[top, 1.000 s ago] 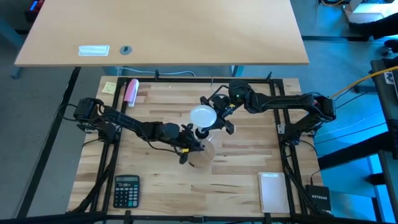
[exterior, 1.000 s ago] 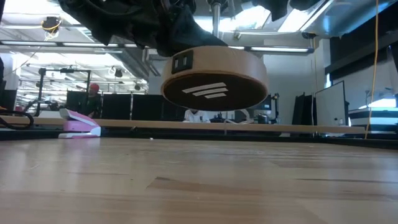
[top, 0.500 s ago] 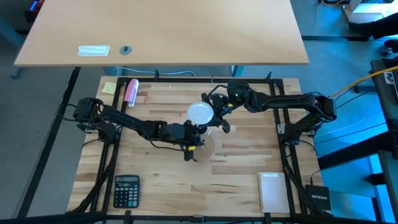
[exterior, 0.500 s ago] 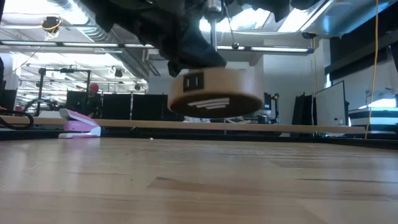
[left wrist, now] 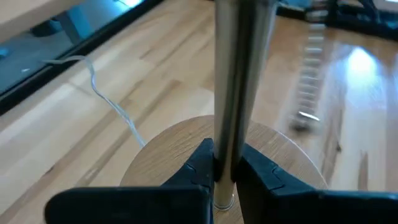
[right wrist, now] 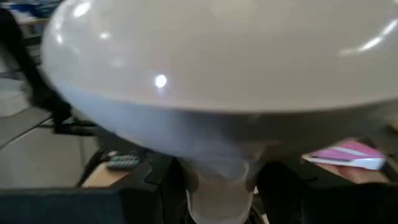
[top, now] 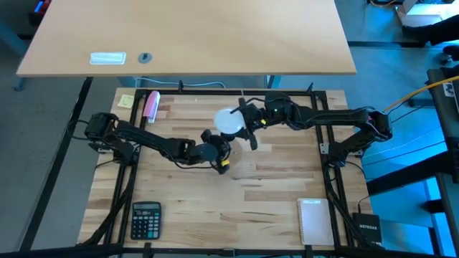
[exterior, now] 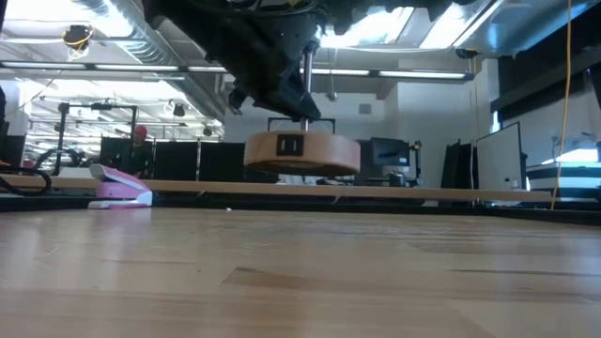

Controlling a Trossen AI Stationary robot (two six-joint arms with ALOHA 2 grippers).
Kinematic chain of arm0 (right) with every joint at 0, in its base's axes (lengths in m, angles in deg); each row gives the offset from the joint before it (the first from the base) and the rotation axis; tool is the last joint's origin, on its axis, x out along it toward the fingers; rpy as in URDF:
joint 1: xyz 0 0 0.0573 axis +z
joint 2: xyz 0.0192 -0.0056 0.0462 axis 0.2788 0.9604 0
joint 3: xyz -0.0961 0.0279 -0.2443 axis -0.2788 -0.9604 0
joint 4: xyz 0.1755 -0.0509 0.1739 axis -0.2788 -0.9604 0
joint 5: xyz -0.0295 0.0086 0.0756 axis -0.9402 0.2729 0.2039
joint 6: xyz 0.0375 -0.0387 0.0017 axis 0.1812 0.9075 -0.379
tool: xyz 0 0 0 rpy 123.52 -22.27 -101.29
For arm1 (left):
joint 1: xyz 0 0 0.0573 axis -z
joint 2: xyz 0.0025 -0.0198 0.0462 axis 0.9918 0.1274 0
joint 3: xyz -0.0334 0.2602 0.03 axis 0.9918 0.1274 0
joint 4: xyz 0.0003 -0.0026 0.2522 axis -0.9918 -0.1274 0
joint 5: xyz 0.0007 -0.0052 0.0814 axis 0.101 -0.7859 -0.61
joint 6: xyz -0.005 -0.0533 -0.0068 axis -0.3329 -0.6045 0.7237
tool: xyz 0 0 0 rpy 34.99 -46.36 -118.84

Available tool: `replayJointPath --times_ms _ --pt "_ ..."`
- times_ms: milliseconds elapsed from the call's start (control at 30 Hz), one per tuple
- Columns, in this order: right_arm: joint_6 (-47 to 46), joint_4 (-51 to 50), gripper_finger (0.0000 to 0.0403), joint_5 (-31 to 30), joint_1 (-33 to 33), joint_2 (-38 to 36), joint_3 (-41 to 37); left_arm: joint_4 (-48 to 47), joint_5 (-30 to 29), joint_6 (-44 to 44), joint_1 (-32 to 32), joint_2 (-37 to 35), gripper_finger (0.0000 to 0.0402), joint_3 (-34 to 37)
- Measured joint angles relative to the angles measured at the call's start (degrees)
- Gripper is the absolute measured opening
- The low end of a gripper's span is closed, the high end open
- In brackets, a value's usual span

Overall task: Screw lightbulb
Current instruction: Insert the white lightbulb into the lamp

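Right gripper clamped on lightbulb neck; left gripper clamped on metal rod above wooden base, off table.

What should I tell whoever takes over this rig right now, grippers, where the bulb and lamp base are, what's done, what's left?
Left gripper: shut on the metal rod of the wooden lamp base, held above the table.
Right gripper: closed on the lightbulb by its neck, beside the left gripper at table centre.
Done: both parts picked up.
Left: whether threading has begun cannot be seen; screw in the bulb.
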Motion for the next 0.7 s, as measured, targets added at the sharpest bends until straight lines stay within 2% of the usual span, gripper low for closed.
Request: replayJointPath --times_ms 200,533,633,700 --pt "2.81 0.32 0.0163 -11.67 2.59 -0.04 0.02 0.24 -5.75 -2.71 0.07 0.0 0.0026 0.0" --pt "1.04 0.97 0.0162 -30.53 6.67 -0.04 0.02 0.13 -14.28 -4.71 -0.19 0.0 0.0026 0.0" --pt "0.84 0.87 0.0162 -32.96 7.39 -0.04 0.02 0.06 -14.77 -4.61 -0.27 0.0 0.0026 0.0" --pt "1.31 0.86 0.0162 -31.32 7.34 -0.04 0.0 0.02 -14.47 -2.92 -0.42 0.0 0.0026 0.0"
